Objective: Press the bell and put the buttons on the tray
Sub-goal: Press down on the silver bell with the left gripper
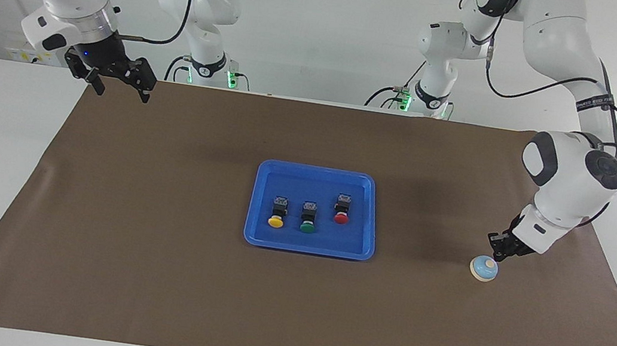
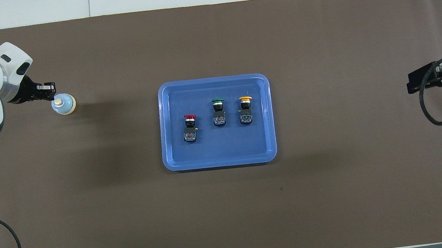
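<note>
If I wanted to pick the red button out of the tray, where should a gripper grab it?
Probably by the black blocky body of the red button, coming straight down. It lies on its side in the tray, cap pointing away from the robots, so the body's flat sides face the table's two ends. The round cap would likely slip.

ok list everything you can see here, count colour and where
tray: one, blue, middle of the mat
buttons: three in the tray, yellow, green, red; red nearest the left arm's end
bell: one, light blue with cream knob, on the mat toward the left arm's end
mat: one, brown, covering the table
left end effector: shut, low at the bell's edge
right end effector: open, waiting over the mat's edge at the right arm's end
</note>
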